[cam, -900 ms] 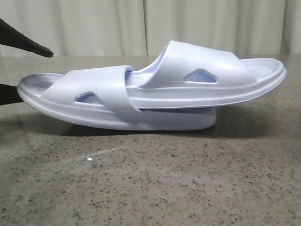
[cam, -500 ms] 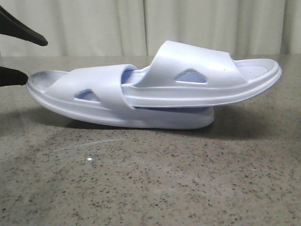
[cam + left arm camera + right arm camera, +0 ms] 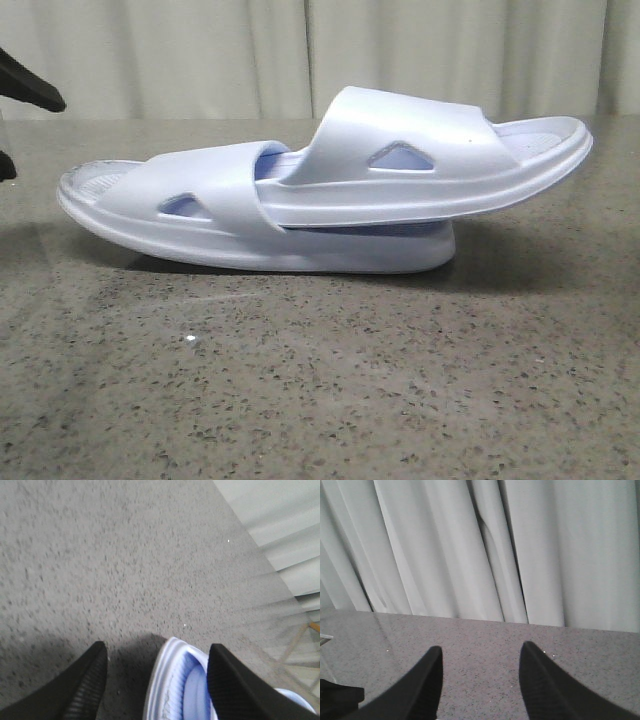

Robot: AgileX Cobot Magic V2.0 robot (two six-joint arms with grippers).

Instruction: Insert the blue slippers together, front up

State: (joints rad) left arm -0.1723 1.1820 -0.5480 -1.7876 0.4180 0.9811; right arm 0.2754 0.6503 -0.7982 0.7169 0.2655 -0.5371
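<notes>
Two blue slippers lie nested on the table in the front view. The lower slipper [image 3: 215, 185] rests on its sole with its toe end at the left. The upper slipper [image 3: 450, 125] is pushed under the lower one's strap and sticks out to the right, tilted up. My left gripper [image 3: 38, 137] hovers open at the far left edge, just clear of the lower slipper's end. In the left wrist view that slipper end [image 3: 175, 680] shows between the spread fingers of the left gripper [image 3: 157, 647]. My right gripper [image 3: 481, 647] is open over bare table, holding nothing.
The speckled grey stone table [image 3: 320, 380] stretches in front of the slippers. A pale pleated curtain [image 3: 200, 50] hangs behind its far edge and also fills the right wrist view as the curtain [image 3: 470, 550].
My left gripper has drawn back to the left, away from the lower slipper's end. The nested pair has shifted slightly right and settled on the table.
</notes>
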